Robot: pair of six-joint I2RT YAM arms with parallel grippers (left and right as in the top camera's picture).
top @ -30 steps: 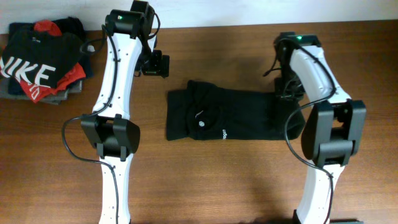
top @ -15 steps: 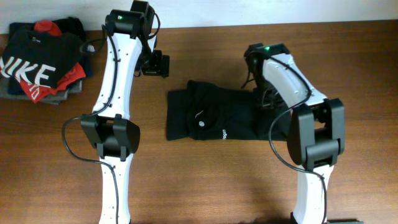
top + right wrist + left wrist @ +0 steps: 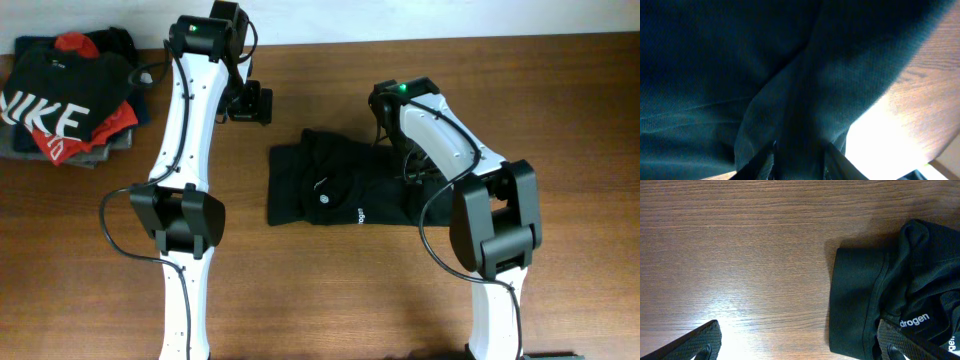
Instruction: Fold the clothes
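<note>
At mid-table in the overhead view lies one T-shirt [image 3: 335, 185], the only loose garment. It is plain black, thin and soft, gathered into a rough band running left to right. A rumpled hump rises at its upper edge. It carries one small round white logo [image 3: 325, 205], with a short line of tiny white lettering [image 3: 358, 213] just right of it. The left end is a folded, hemmed edge lying flat on the wood. The right end is hidden under the right arm [image 3: 440, 130].

Two arms are in view, one per side. The right gripper [image 3: 797, 162] is opening around a bunched ridge of the T-shirt. Dark cloth fills nearly all of the right wrist view and passes between the two fingers [image 3: 762, 167] at the bottom edge. The left gripper [image 3: 800, 347] is spread wide with nothing between its tips. It sits over bare wood near the T-shirt's upper left corner, apart from the cloth.

One pile [image 3: 65, 100] of other clothes sits at the upper left of the overhead frame, well apart from the T-shirt, with black cloth bearing large white letters on top.

The table [image 3: 330, 290] is brown wood. Its far edge runs along the top of the frame. Bare wood lies below the T-shirt between the two arms, and more at the far right.
</note>
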